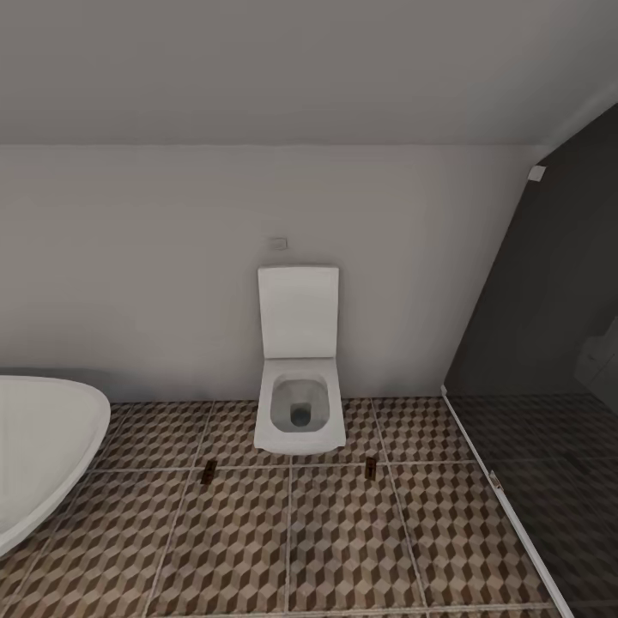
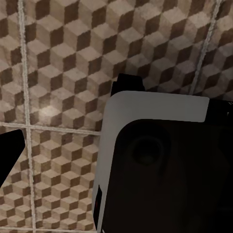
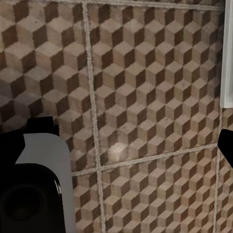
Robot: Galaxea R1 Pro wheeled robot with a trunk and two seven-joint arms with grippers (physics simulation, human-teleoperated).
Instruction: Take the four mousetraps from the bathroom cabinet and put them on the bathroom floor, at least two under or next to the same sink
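Note:
Two mousetraps lie on the cube-patterned bathroom floor [image 1: 335, 549] in the head view, small dark brown slabs. One mousetrap [image 1: 209, 470] is left of the toilet's front, the other mousetrap [image 1: 371, 467] right of it. The cabinet and the sink are out of view. My left gripper [image 2: 114, 141] hangs over bare tiles, one black finger [image 2: 9, 153] at the picture's edge, nothing held. My right gripper [image 3: 119, 143] is open over the tiles too, its fingertips [image 3: 226, 144] far apart and empty.
A white square toilet [image 1: 299, 378] stands against the far wall. A white rounded bathtub [image 1: 43, 446] is at the left. The dark glass shower [image 1: 549, 446] closes off the right. Part of my own white and black body [image 2: 160, 165] shows under the left wrist.

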